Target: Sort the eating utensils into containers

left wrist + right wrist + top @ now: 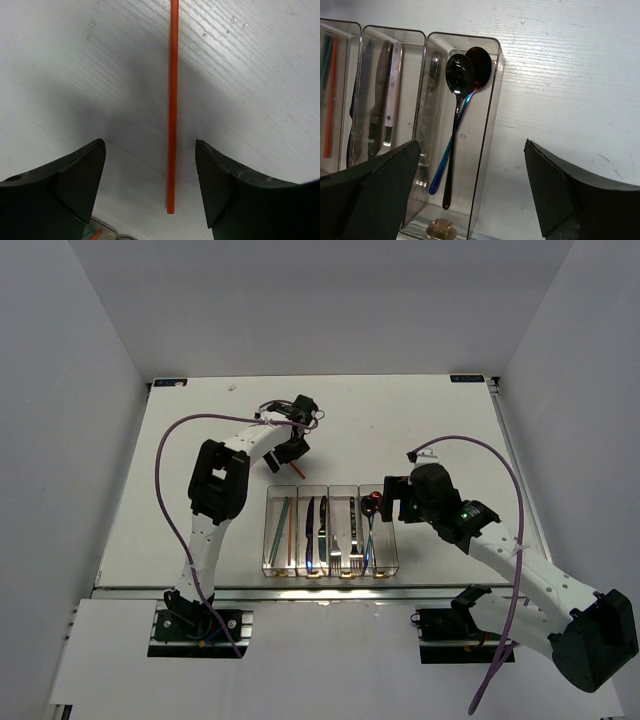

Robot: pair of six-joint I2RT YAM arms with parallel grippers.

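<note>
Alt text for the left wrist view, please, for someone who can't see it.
An orange-red chopstick lies flat on the white table, running straight away from the camera between the two dark fingers of the open left gripper. Neither finger touches it.

Orange chopstick [172, 100] shoots straight off the top edge of the left wrist view, far end cut away! From above, the left claw [297, 448] covers nearly all of it and only a sliver pokes out. Over to the right wrist view: the containers [496, 75] are chopped by the left and bottom edges. The right claw [472, 147] has a dark finger [375, 195] swallowing the lower ends of the knives [385, 90]. Small brassy knob [440, 229] at the bottom edge, can't tell what it is.
</note>
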